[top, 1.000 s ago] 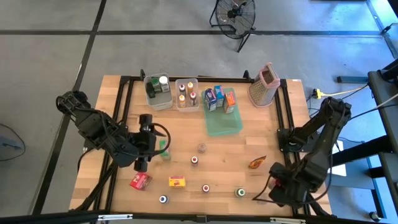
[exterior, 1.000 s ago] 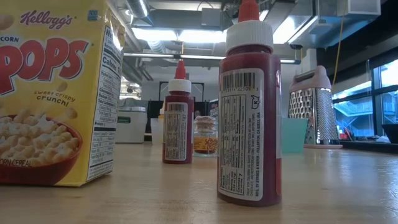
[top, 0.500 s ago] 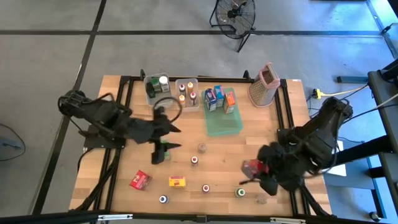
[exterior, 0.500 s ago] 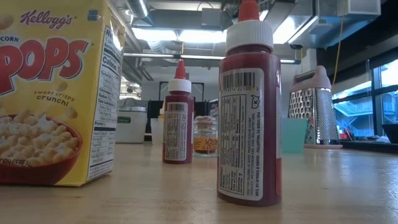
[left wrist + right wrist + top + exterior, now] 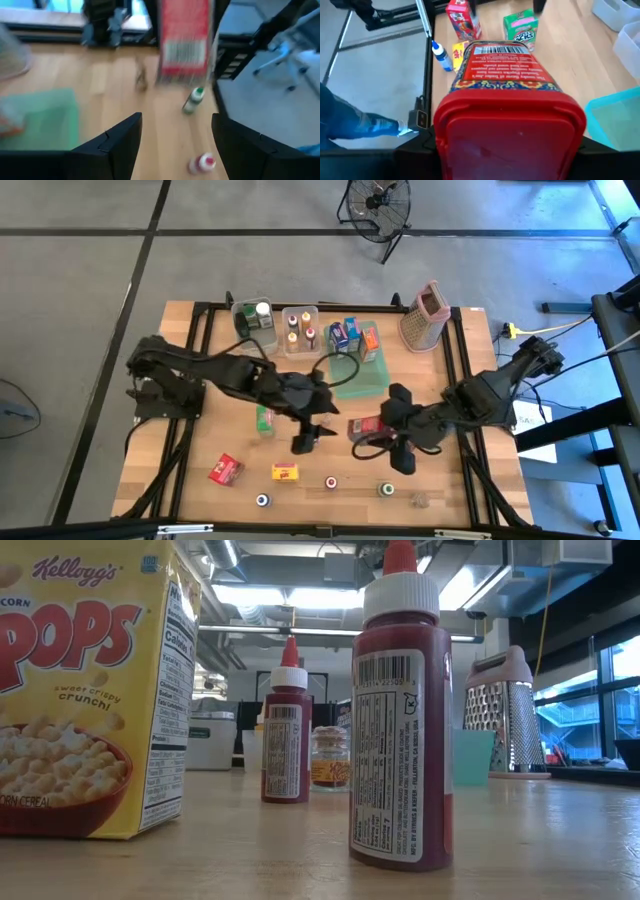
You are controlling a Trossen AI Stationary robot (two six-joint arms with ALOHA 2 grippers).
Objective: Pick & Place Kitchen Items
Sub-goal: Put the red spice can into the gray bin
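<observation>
A red-lidded spice tin (image 5: pixel 366 427) hangs above mid-table (image 5: pixel 440 470), clamped in the right hand (image 5: pixel 375 430); that arm reaches in high from the table's right edge; the left hand (image 5: pixel 308 435), fingers spread and empty, faces it, its arm stretched across from the left, beside a green carton (image 5: pixel 265 419).

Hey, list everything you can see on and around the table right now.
box grater: one, pinkish-grey, far right corner.
clear bins: two, far edge, holding small bottles and jars.
green tray: one, beside the bins.
blue and orange cartons: in the tray.
green carton: one, mid-table left.
red carton: one, near left.
yellow cereal carton: one, near edge.
capped bottles: three, red, blue, green caps, near edge.
fan: one, black, floor beyond table.
red-lidded container: one, held above mid-table.
right hand: shut on that container.
left hand: open, empty, mid-table.
</observation>
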